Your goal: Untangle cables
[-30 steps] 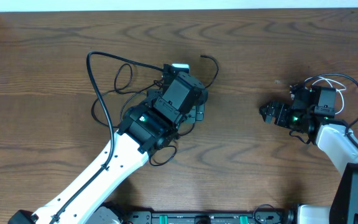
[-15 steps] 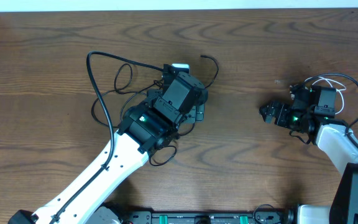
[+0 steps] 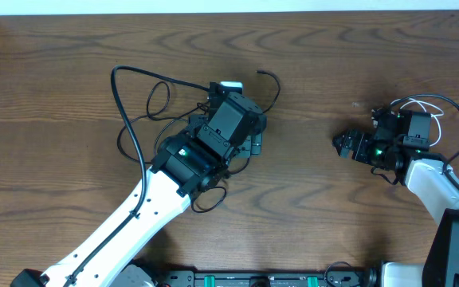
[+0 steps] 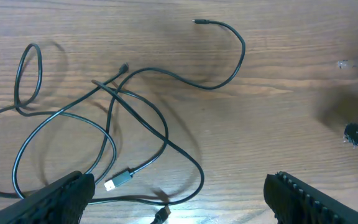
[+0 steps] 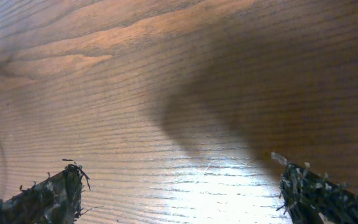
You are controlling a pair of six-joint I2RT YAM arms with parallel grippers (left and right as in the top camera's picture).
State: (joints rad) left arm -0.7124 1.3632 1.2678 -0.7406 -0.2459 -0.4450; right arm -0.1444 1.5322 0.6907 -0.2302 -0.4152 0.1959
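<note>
Thin black cables (image 4: pixel 143 118) lie tangled in loops on the wooden table. One loose end (image 4: pixel 199 22) curls off to the far side, and a USB plug (image 4: pixel 118 182) and a small plug (image 4: pixel 161 215) lie near the tangle's front. My left gripper (image 4: pixel 179 204) hangs open well above them, touching nothing; a strand crosses the table between its fingers (image 4: pixel 58 199). From overhead, the left wrist (image 3: pixel 225 123) hides most of the tangle (image 3: pixel 159 100). Off to the right, my right gripper (image 3: pixel 344 145) stands open over bare wood (image 5: pixel 185 124).
A thicker black cord (image 3: pixel 124 112) arcs from the left arm past the tangle's left side. A thin white cord (image 3: pixel 421 101) loops beside the right wrist. The table's far edge (image 3: pixel 229 13) meets a pale wall. Bare wood lies between the two arms.
</note>
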